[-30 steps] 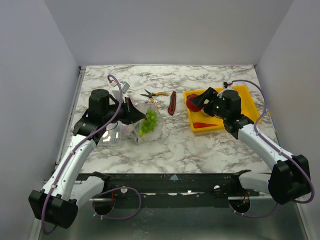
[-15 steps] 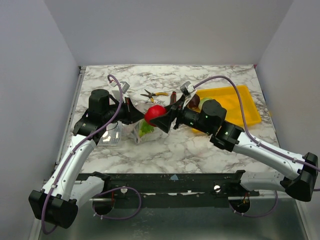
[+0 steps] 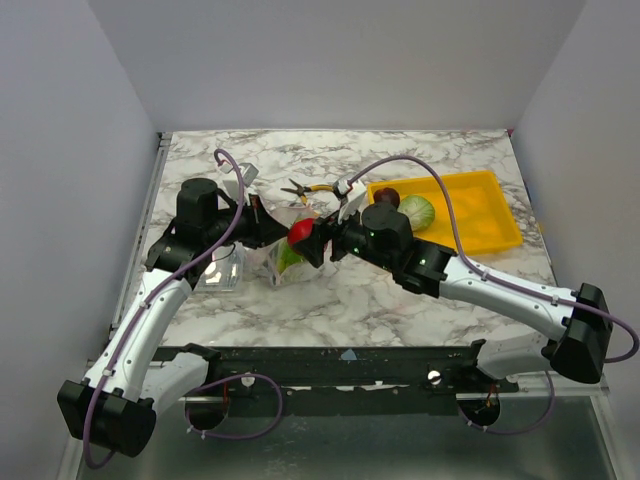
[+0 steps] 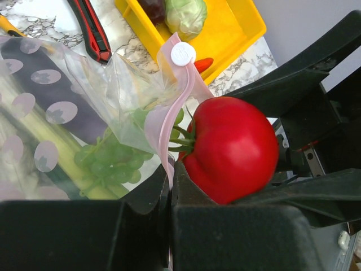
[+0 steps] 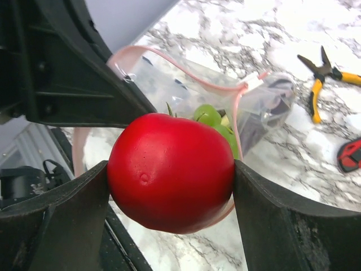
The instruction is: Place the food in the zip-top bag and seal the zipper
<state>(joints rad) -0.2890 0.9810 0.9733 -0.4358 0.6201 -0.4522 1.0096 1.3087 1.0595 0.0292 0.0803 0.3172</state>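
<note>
Right gripper [image 3: 308,240]: fingers spread wide, pressing on both sides of red toy tomato [image 5: 169,169], tomato off table. Just beyond tomato: open mouth of zip-top bag [image 4: 84,113], pink zipper [image 4: 169,113] curving beside tomato; touching or not, cannot tell. Left gripper [image 4: 171,197]: fingers pressed together, pinching zipper edge, holding mouth up. Inside bag, past left fingers: green grapes [image 4: 110,161]. Farther behind right fingers: yellow tray [image 3: 480,235] with cabbage [image 3: 417,211] and maroon round piece [image 3: 388,196]. Beyond bag: pliers [image 3: 310,188], utility knife [image 4: 90,28].
</note>
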